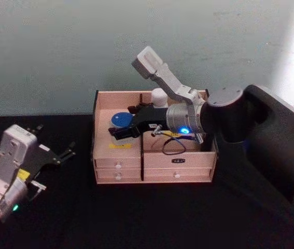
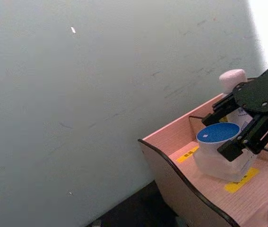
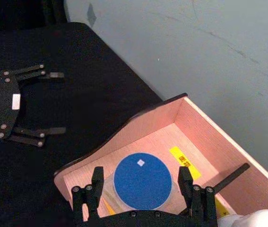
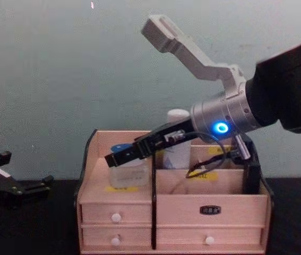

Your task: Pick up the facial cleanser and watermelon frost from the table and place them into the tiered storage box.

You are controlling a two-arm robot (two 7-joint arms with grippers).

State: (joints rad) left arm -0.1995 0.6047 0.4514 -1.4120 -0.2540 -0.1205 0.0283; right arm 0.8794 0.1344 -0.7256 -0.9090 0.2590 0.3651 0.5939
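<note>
The box (image 1: 154,163) stands on the black table (image 1: 136,218) against the pale wall, its drawers facing the robot. The jar (image 1: 120,120) sits in the box's left compartment on a yellow label, blue lid up. The bottle (image 1: 159,97) stands upright at the jar's 2 o'clock, in the back of the box near the middle divider. The right gripper (image 1: 123,127) reaches in from 3 o'clock over the box; in the right wrist view its fingers (image 3: 97,179) stand apart on either side of the lid without pressing it, so the claw is spread and holds nothing. The left gripper (image 1: 68,150) rests over the table at the box's 9 o'clock, well apart from it, its fingers likewise spread and empty.
</note>
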